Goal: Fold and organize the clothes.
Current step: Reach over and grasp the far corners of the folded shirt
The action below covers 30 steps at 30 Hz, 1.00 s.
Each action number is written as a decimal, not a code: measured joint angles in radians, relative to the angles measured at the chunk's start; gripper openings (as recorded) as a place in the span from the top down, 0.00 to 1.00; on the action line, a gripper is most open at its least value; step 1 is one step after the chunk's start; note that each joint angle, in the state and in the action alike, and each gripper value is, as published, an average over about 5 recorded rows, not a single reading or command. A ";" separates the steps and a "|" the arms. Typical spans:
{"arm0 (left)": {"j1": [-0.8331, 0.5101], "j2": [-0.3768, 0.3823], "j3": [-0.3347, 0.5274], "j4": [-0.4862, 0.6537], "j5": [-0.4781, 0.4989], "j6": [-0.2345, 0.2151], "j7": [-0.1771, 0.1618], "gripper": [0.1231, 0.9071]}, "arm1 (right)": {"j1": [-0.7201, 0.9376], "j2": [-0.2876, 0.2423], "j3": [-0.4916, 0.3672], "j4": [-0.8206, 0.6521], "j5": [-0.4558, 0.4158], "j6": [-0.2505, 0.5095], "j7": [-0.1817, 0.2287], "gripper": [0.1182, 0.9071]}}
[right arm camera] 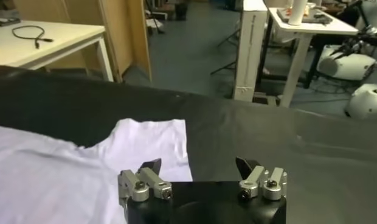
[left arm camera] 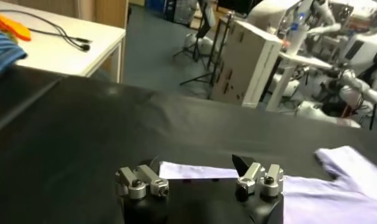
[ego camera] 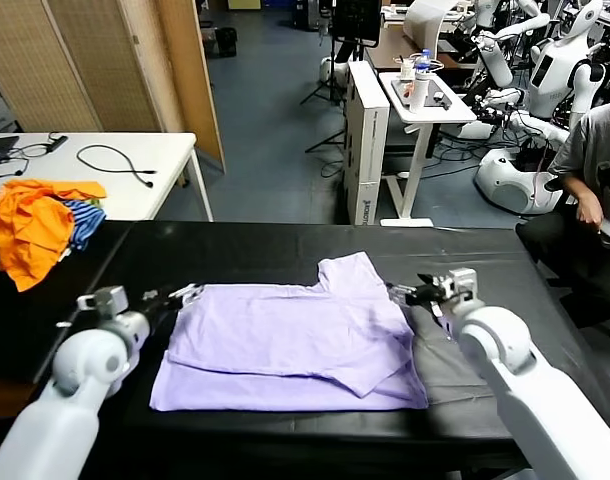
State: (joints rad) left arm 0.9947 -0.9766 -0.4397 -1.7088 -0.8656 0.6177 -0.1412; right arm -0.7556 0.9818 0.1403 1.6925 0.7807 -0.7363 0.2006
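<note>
Your lavender T-shirt (ego camera: 295, 345) lies partly folded mid-way on the black table (ego camera: 285, 250), with the left gripper (ego camera: 175, 296) and right gripper (ego camera: 410, 293) gaping wide and empty at its two side edges. Orange garments (ego camera: 30, 225) over a striped cloth (ego camera: 82, 220) are heaped at the table's far left corner, well apart, and nothing blocks either gripper.

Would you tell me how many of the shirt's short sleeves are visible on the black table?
1: a sleeve sticks out at the lavender T-shirt's far edge, toward the right gripper. The other may be folded under.
</note>
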 joint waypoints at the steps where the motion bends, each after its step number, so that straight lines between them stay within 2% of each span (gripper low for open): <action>1: -0.013 0.000 0.007 0.020 0.002 -0.001 0.002 0.00 | 0.014 0.007 -0.010 -0.017 -0.002 0.000 -0.002 0.00; 9: -0.060 0.000 0.030 0.113 0.017 -0.003 0.006 0.00 | 0.103 0.052 -0.075 -0.122 -0.038 0.000 -0.021 0.00; 20: -0.047 -0.004 0.032 0.120 0.023 -0.001 0.014 0.00 | 0.163 0.100 -0.132 -0.222 -0.086 0.000 -0.036 0.00; 22: -0.043 -0.004 0.030 0.120 0.027 -0.002 0.018 0.00 | 0.166 0.106 -0.136 -0.236 -0.089 0.000 -0.039 0.03; 26: -0.035 0.001 0.028 0.120 0.037 -0.005 0.030 0.02 | 0.169 0.115 -0.141 -0.252 -0.093 0.001 -0.043 0.16; 30: -0.035 0.006 0.029 0.123 0.041 -0.005 0.036 0.17 | 0.169 0.117 -0.143 -0.259 -0.095 0.001 -0.050 0.29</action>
State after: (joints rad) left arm 0.9600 -0.9708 -0.4106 -1.5856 -0.8244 0.6126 -0.1053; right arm -0.5868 1.0987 -0.0028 1.4336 0.6862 -0.7351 0.1508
